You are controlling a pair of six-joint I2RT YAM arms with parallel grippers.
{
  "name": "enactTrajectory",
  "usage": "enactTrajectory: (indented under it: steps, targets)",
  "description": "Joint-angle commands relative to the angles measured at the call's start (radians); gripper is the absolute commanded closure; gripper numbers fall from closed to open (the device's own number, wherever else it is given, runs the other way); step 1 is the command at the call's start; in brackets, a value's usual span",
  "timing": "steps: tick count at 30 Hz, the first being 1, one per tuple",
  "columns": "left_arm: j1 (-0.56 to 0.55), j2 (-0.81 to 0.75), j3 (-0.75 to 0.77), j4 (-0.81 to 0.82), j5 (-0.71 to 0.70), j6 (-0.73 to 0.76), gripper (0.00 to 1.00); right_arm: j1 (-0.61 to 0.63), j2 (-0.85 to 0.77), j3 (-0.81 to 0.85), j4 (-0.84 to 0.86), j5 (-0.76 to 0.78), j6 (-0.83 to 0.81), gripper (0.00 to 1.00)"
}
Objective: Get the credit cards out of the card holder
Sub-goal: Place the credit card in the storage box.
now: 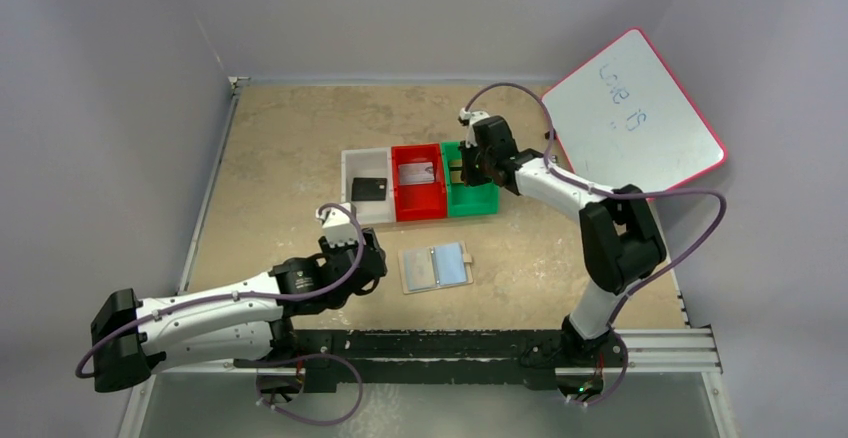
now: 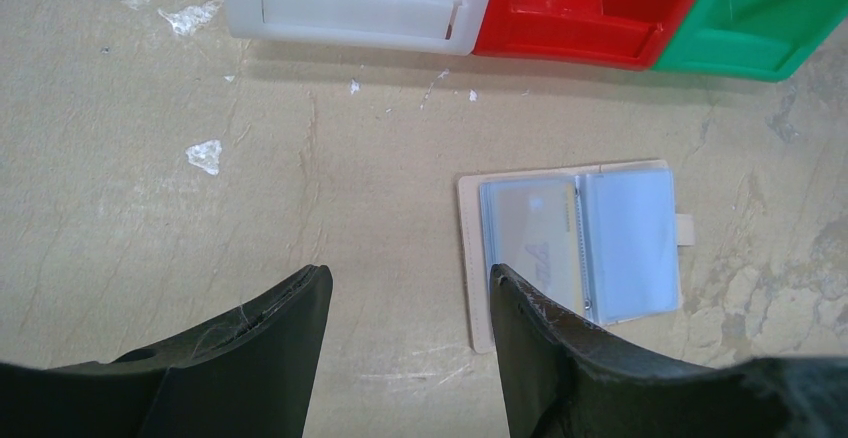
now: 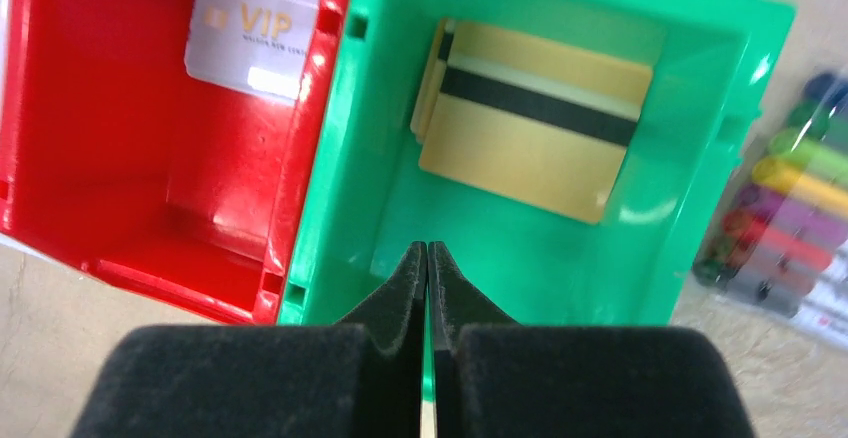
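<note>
The left gripper hangs low over the table, its jaws apart and holding nothing, just left of the card holder. The holder lies open and flat on the tabletop, between the two arms and near the row of bins. A pale card shows through its left light-blue pocket; the right pocket looks empty, with the snap tab sticking out beyond it.

The holder is likely light and floppy, so it would slide or lift when a card is tugged. The card itself is thin, stiff and slick. It is best pinched at whatever edge stands clear of the pocket mouth, while the holder's tan border is pinned down.

Further back, the white bin holds a black card and the red bin a VIP card. The green bin holds gold cards. Over it the right gripper has its jaws pressed together. A marker pack lies just beside that bin.
</note>
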Motion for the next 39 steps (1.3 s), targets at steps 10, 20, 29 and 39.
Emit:
enactTrajectory:
  steps: [10, 20, 29, 39]
  targets:
    - [-0.002, -0.017, -0.016, 0.035, -0.011, -0.01, 0.4, 0.031, 0.086, 0.001, -0.015, 0.112, 0.179, 1.0]
    - [-0.002, -0.019, -0.016, 0.028, -0.019, -0.013, 0.41, 0.038, 0.162, 0.043, -0.012, 0.227, 0.202, 1.0]
    - [-0.002, -0.025, -0.013, 0.014, -0.025, -0.016, 0.41, 0.039, 0.216, 0.097, 0.001, 0.28, 0.217, 1.0]
    - [-0.003, -0.022, -0.014, 0.01, -0.028, -0.015, 0.41, 0.038, 0.232, 0.126, 0.012, 0.29, 0.213, 0.99]
